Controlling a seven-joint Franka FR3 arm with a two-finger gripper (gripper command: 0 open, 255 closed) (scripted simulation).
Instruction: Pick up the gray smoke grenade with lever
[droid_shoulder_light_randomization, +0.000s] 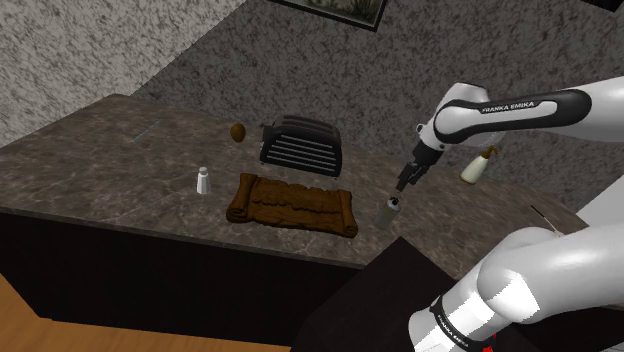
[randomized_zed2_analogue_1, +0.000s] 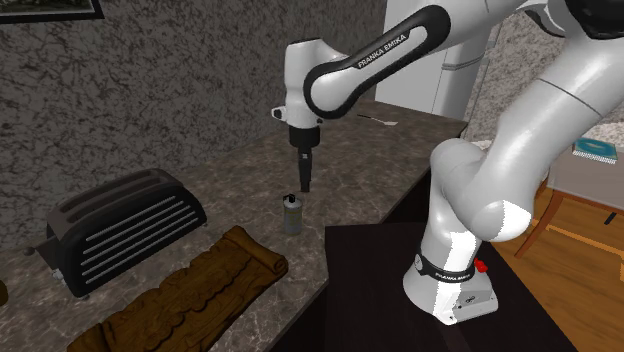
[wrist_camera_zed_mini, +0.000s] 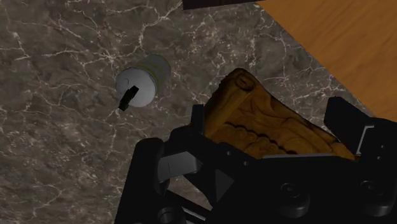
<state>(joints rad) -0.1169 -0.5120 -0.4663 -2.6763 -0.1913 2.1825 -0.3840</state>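
1. Contact had not been made: the small grey cylindrical smoke grenade (droid_shoulder_light_randomization: 392, 212) with a black lever on its cap stood upright on the dark veined stone counter (droid_shoulder_light_randomization: 100, 150), right of centre in the shoulder view and near the counter's front edge.
2. The all-black two-finger gripper (droid_shoulder_light_randomization: 403, 184) hung just above it, pointing down, apart from the cap.
3. In the wrist view its fingers (wrist_camera_zed_mini: 198, 118) stood wide apart and held nothing; the grenade (wrist_camera_zed_mini: 143, 86) lay off to one side of them, not between them.
4. The brown carved tray (droid_shoulder_light_randomization: 293, 203) sat just beside the grenade, toward the shoulder view's left, with the black slotted toaster (droid_shoulder_light_randomization: 302, 145) behind it.
5. Judged from this, the approach looked nearly done; centring, descending, closing and lifting were all left.
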